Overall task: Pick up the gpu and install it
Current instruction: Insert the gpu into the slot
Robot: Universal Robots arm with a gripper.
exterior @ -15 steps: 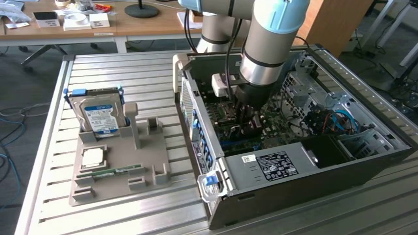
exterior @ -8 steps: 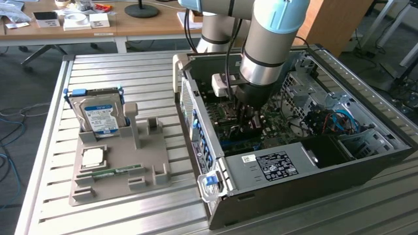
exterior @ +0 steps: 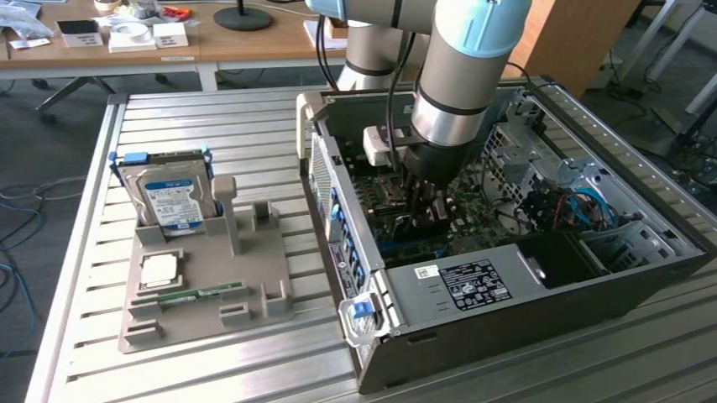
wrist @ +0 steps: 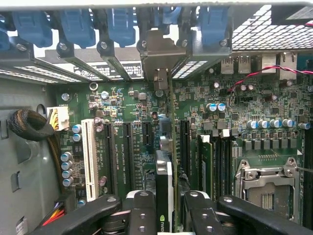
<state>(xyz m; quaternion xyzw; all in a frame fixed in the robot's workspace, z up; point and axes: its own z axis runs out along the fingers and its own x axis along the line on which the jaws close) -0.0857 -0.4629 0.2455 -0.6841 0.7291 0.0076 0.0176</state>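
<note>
I see the gpu (wrist: pixel 164 196) standing on edge over the motherboard (wrist: pixel 132 127) inside the open computer case (exterior: pixel 627 277), its bracket at the rear slots. My hand (wrist: pixel 165 208) grips it from both sides. The case lies on the table (exterior: pixel 224 353).

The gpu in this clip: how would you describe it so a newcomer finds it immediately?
Start at the open computer case on the exterior view's right, where the arm reaches down inside. Between the gripper fingers stands the gpu, seen edge-on over the green motherboard. Unlike the white slot and black slots beside it, it is a thin upright card with a silver bracket at its far end.
</note>
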